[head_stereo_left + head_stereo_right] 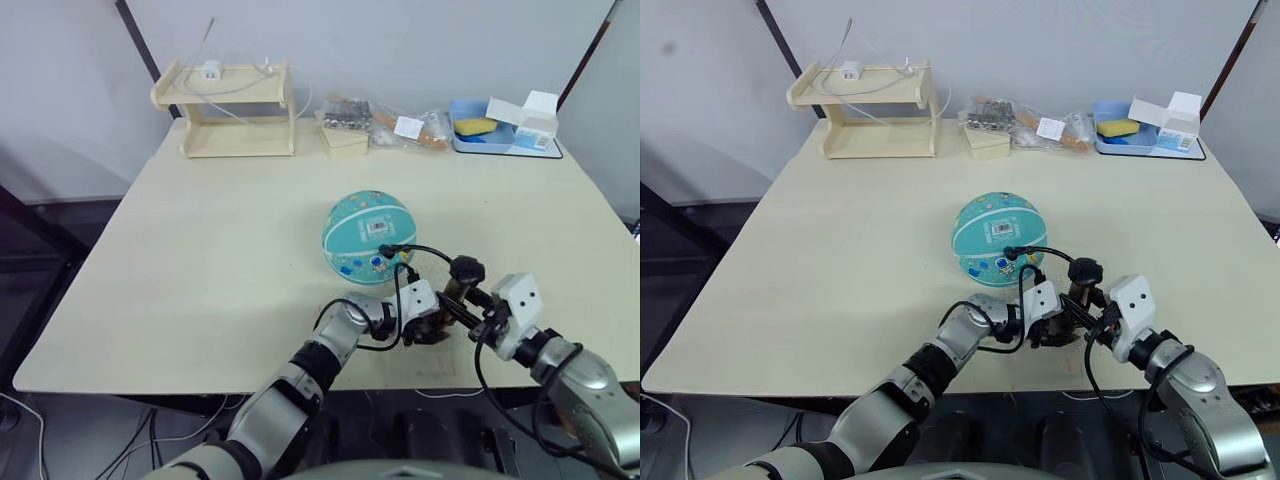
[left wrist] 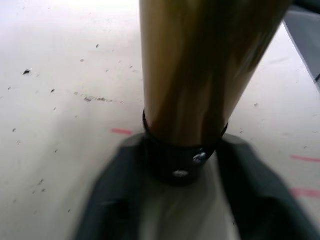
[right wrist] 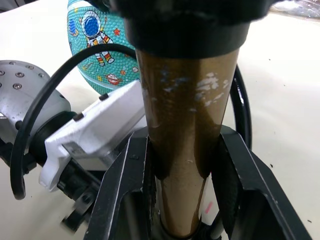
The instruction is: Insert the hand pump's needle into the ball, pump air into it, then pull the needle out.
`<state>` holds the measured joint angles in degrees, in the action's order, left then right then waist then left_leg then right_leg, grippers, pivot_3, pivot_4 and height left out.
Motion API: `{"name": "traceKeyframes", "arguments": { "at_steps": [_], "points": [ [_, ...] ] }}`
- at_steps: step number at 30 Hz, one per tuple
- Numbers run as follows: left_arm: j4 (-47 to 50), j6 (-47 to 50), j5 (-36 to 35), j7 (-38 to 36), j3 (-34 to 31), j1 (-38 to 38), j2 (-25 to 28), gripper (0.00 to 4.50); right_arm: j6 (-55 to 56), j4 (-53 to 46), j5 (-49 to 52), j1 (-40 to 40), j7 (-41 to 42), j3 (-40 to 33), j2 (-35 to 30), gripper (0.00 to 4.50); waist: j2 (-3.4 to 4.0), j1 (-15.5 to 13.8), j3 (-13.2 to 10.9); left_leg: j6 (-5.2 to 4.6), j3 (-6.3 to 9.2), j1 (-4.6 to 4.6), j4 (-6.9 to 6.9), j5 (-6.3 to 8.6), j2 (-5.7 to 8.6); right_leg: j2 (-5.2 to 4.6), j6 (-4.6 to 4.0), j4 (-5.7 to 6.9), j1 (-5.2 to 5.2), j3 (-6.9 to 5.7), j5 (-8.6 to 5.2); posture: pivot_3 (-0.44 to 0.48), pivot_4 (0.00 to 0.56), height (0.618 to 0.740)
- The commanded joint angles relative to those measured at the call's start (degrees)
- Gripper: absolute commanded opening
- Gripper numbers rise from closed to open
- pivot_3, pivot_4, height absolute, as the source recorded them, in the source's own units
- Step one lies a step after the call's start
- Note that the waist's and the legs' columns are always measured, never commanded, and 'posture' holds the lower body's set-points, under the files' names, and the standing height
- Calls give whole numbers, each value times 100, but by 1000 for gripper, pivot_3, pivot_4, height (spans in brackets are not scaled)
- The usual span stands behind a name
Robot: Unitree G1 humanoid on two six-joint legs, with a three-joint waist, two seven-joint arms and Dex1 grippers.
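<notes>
Ball: the teal ball [image 1: 368, 236] sits on the pale table [image 1: 200, 250], a little right of centre, white label patch facing up; cartoon astronaut prints show on its side in the right wrist view.

Hand pump: the brass-gold hand pump [image 3: 182, 150] is held between the two grippers just in front of the ball, near the table's front edge, tilted with its black end cap [image 1: 466, 268] pointing up and to the right.

Hose: the thin black hose [image 1: 425, 249] arcs from the pump's upper end to the ball's near side, ending at a small black fitting [image 1: 385, 251] that rests against the ball; the needle itself is too small to make out.

Right gripper: the right gripper [image 3: 184, 165] has its two black fingers clamped on the pump's barrel, one on each side.

Left gripper: the left gripper [image 1: 428, 325] grips the pump's lower end, its dark fingers [image 2: 115, 200] flanking the black collar.

Background: a wooden shelf rack [image 1: 232, 110], plastic bags [image 1: 395, 125] and a blue tray [image 1: 500, 135] stand along the far edge, well apart from the ball.
</notes>
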<state>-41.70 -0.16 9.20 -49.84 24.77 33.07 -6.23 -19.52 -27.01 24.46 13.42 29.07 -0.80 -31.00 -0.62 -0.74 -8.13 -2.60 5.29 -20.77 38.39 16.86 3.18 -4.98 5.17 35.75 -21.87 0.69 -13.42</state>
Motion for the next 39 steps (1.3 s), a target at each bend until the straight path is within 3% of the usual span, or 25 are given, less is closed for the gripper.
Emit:
{"name": "traceKeyframes", "arguments": {
  "at_steps": [1,17,29,39],
  "points": [
    [418,-125,-137,-145,63,-39,-19,4141,-519,430,-140,305,47,238,-31,975,-2,-1,-1,0,0,1,0,0,0,0,0,0,0,0,0,0,150,740],
    [1897,190,-635,-1010,100,-642,825,4144,-621,203,20,373,215,-235,-245,975,14,-19,-10,1,5,-7,0,0,5,-10,-1,-2,-2,-2,-1,0,150,740],
    [3615,874,-1840,-2223,-230,-1083,2174,4144,-771,-82,229,591,443,-558,-532,975,30,-40,-20,0,14,-32,-1,0,12,-19,-8,-6,-23,-4,1,0,150,740],
    [4884,1809,-3059,-2355,-1113,-1678,3215,4144,-941,-809,691,521,705,-1246,-944,975,54,-45,-55,2,26,-103,2,-3,22,-24,-31,-9,-85,-12,16,0,150,740]
  ]
}}
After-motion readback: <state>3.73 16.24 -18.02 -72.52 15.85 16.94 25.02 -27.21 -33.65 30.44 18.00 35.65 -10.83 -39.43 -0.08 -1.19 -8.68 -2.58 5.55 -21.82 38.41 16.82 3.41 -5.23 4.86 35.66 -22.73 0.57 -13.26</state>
